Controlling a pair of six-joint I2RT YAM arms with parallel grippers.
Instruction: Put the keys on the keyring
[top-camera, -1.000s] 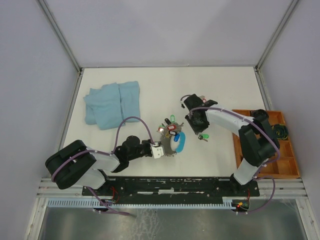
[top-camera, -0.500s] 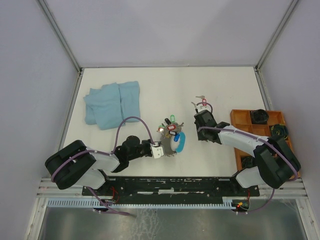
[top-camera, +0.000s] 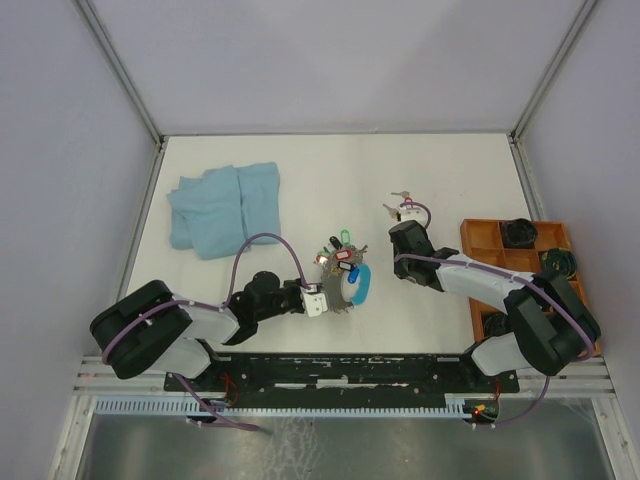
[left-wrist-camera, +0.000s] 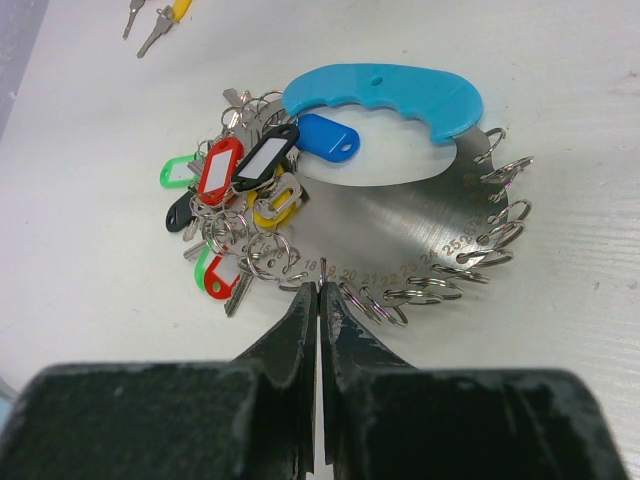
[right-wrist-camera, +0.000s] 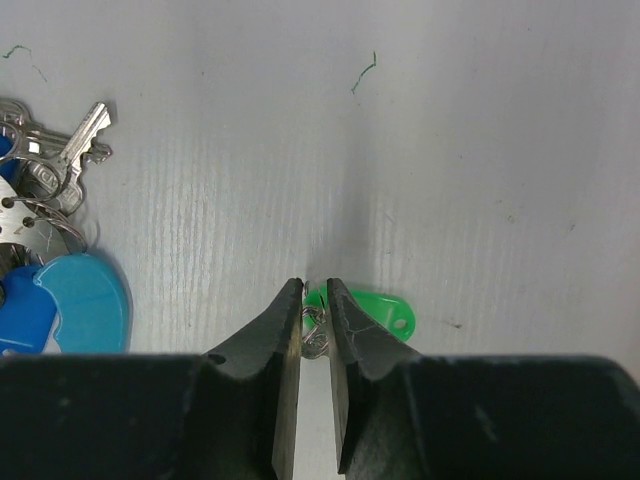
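Right wrist view: right tool (right-wrist-camera: 315, 284) narrow, straddling green-tagged key (right-wrist-camera: 376, 308) — grip unclear; overhead hides it; left tool (left-wrist-camera: 320, 290) shut.

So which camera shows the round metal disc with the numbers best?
The left wrist view: the numbered metal disc takes up the middle of the picture, and its printed numbers are readable. The top external view shows it tiny. The right wrist view catches only a sliver of it beside its blue handle.

A bunch of keys (left-wrist-camera: 235, 190) with red, green, yellow and black tags is hung on the round silver keyring (left-wrist-camera: 400, 230). One green-tagged key (right-wrist-camera: 368, 310) is laid flat, apart.
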